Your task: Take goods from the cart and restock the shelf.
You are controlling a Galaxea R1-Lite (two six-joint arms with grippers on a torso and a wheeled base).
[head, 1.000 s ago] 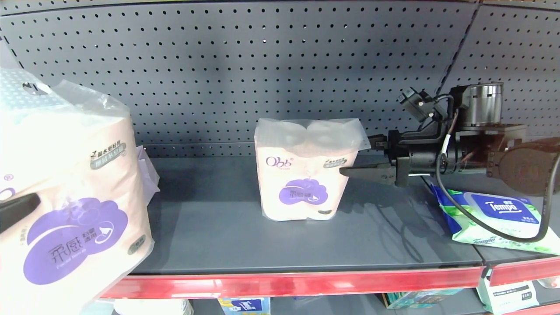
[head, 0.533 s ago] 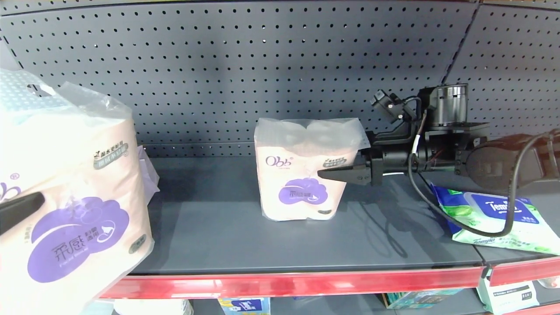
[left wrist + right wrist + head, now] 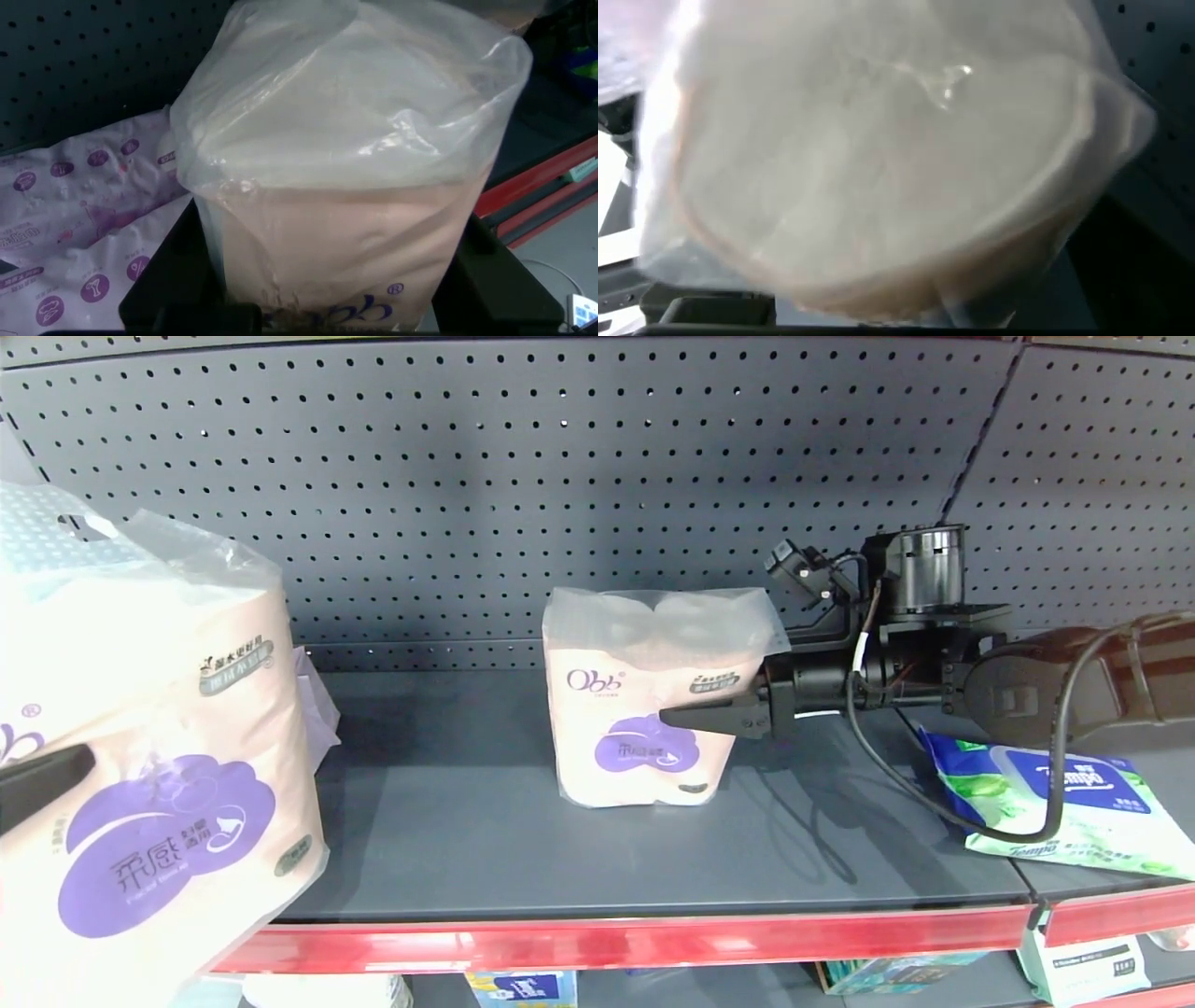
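right gripper [image 3: 719,714] matte black, tapered wedge finger [image 3: 700,717]; boxy black wrist block [image 3: 831,683] behind it; brushed silver motor can [image 3: 924,558] on top; small black camera [image 3: 795,567] on an angled bracket; black cable [image 3: 934,807] hangs in a loop, white tag [image 3: 865,642] on a thinner lead; forearm shell [image 3: 1074,686] dark, glossy, rounded; left gripper [image 3: 332,280] has flat black fingers [image 3: 500,280], same matte finish

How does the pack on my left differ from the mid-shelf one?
The left pack is held in the left gripper, out in front of the shelf; the mid-shelf pack stands on the shelf, the open right gripper straddling it. The left pack looms nearer the camera; the mid-shelf pack sits farther back. Both are upright pink-and-purple roll packs in clear wrap.
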